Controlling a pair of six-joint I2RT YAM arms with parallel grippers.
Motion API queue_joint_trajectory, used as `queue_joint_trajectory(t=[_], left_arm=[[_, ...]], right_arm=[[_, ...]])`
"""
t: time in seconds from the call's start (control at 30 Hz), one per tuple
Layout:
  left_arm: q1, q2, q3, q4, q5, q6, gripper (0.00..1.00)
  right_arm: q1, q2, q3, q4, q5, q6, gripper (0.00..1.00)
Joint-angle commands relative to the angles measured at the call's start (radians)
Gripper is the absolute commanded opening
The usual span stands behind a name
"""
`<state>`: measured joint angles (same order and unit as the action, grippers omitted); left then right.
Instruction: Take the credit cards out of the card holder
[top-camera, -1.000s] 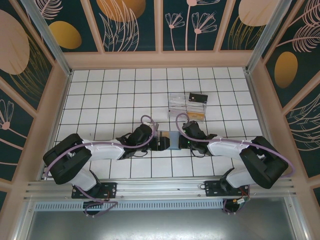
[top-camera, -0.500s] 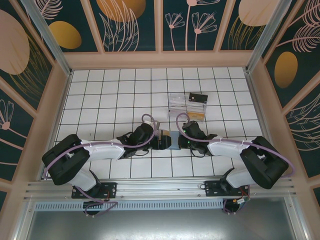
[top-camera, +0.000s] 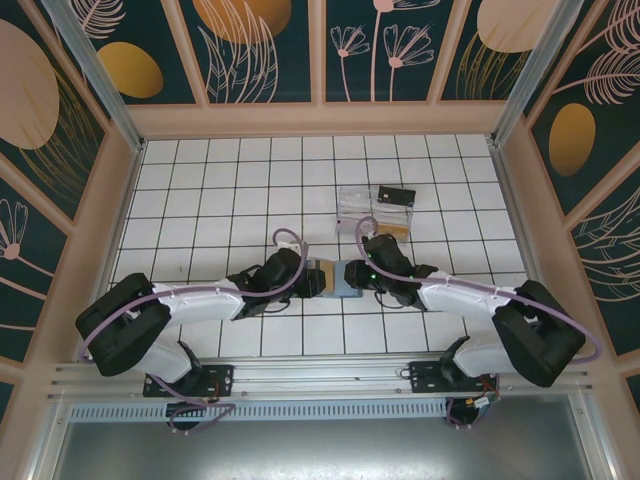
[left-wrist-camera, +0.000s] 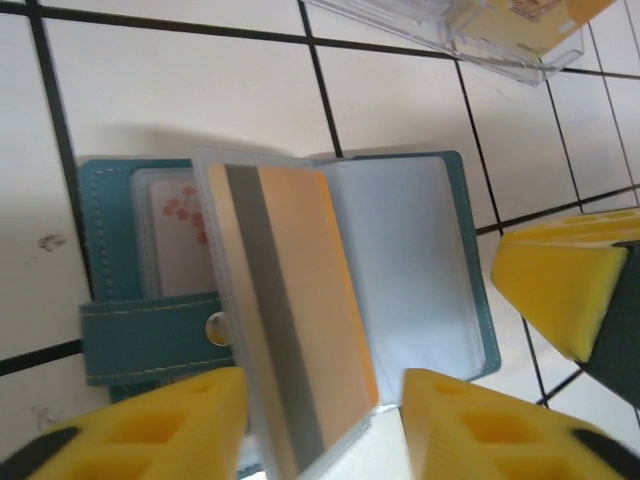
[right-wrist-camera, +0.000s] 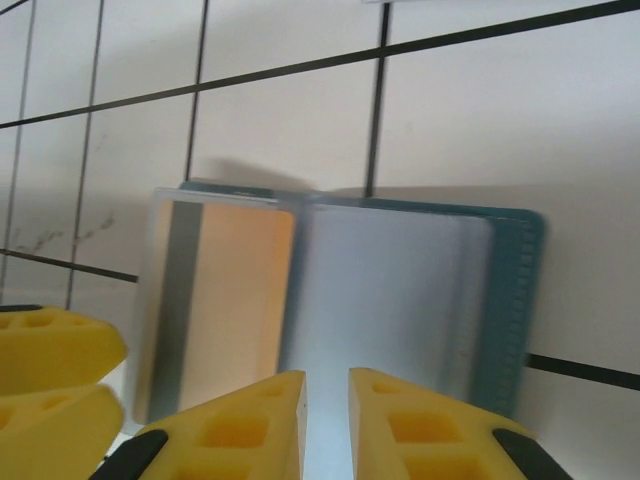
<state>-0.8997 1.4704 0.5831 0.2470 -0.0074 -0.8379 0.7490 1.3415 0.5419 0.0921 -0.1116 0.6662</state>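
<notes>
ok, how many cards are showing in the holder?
2. An orange card with a grey stripe in the raised clear sleeve; a floral-print card in the card holder pocket above the strap. Other sleeves may hide more.

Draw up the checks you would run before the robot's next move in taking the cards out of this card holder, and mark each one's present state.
1. Card holder open and lying flat: ok.
2. Orange card located: ok, inside a raised clear sleeve.
3. Left gripper placed: ok, jaws apart, one on either side of that sleeve's edge.
4. Right gripper gripping a page: cannot tell; its jaws are nearly together over an empty-looking clear page.
5. Clear box out of the way: ok, apart from the holder.
</notes>
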Motion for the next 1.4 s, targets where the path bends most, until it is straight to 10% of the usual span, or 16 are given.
queue_joint_trajectory(t=[0.0, 0.33, 1.03, 1.37], left_arm=[[0.016, 0.008, -0.003, -0.045, -0.058, 0.005, 0.39], [0.022, 0.011, -0.003, -0.028, -0.035, 0.048, 0.19], [0.022, 0.126, -0.006, 0.015, 0.014, 0.021, 0.16], [0.022, 0.117, -0.003, -0.011, -0.008, 0.013, 0.14]], right_arm=[[0.010, 0.054, 0.032, 0.093, -0.093, 0.072, 0.21], [0.021, 0.184, 0.090, 0.134, -0.157, 0.136, 0.20], [0.015, 0.262, 0.092, 0.138, -0.175, 0.169, 0.19], [0.000, 0.240, 0.060, 0.151, -0.175, 0.177, 0.00]])
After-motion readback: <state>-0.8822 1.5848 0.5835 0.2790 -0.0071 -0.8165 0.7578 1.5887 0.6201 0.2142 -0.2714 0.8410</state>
